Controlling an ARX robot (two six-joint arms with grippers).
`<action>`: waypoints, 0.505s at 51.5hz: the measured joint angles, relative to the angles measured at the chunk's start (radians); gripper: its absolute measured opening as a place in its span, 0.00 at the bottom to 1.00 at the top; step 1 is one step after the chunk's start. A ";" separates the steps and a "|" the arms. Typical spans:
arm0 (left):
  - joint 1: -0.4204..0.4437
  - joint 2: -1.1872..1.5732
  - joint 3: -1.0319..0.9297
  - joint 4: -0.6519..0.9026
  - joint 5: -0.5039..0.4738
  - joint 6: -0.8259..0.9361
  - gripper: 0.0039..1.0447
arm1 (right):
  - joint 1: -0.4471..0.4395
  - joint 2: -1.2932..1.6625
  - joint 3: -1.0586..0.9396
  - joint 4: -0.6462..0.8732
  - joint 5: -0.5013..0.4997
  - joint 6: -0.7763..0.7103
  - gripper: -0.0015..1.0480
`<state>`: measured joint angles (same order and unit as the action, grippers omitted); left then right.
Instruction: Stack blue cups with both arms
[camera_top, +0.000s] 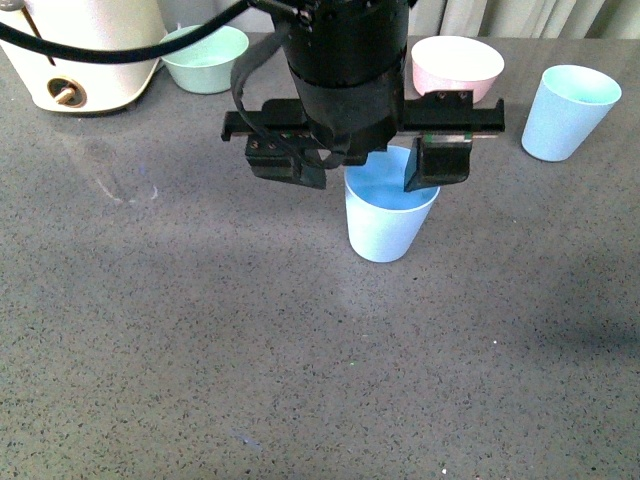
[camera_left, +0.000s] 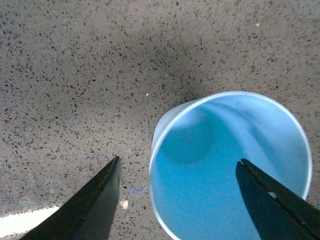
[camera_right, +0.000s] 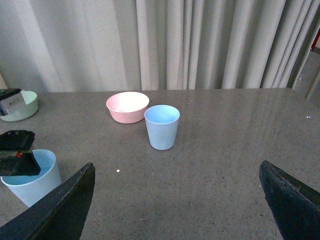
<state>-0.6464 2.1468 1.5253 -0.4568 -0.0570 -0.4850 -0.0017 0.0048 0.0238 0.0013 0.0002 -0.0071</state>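
Observation:
One blue cup (camera_top: 390, 222) stands upright mid-table. My left gripper (camera_top: 365, 170) hangs open right above it. In the left wrist view the cup (camera_left: 225, 170) fills the lower right; the gripper (camera_left: 178, 160) straddles its rim, one finger outside the wall and the other over the hollow inside. The second blue cup (camera_top: 568, 112) stands upright at the far right. The right wrist view shows that cup (camera_right: 162, 127) well ahead of my open right gripper (camera_right: 177, 167), which holds nothing. The first cup (camera_right: 30, 182) shows there too, under the left gripper's black finger (camera_right: 17, 155). The front view does not show the right arm.
A pink bowl (camera_top: 455, 65) sits at the back, between the two cups. A green bowl (camera_top: 205, 58) and a white appliance (camera_top: 80, 50) stand at the back left. Curtains (camera_right: 200, 45) hang behind the table's far edge.

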 joint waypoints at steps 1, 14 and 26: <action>0.000 -0.011 -0.006 0.002 0.001 0.000 0.75 | 0.000 0.000 0.000 0.000 0.000 0.000 0.91; 0.010 -0.201 -0.108 0.051 -0.039 0.030 0.92 | 0.000 0.000 0.000 0.000 0.000 0.000 0.91; 0.057 -0.364 -0.225 0.182 -0.079 0.082 0.92 | 0.000 0.000 0.000 0.000 0.000 0.000 0.91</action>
<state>-0.5896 1.7828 1.2999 -0.2745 -0.1364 -0.4026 -0.0017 0.0048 0.0238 0.0013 0.0002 -0.0071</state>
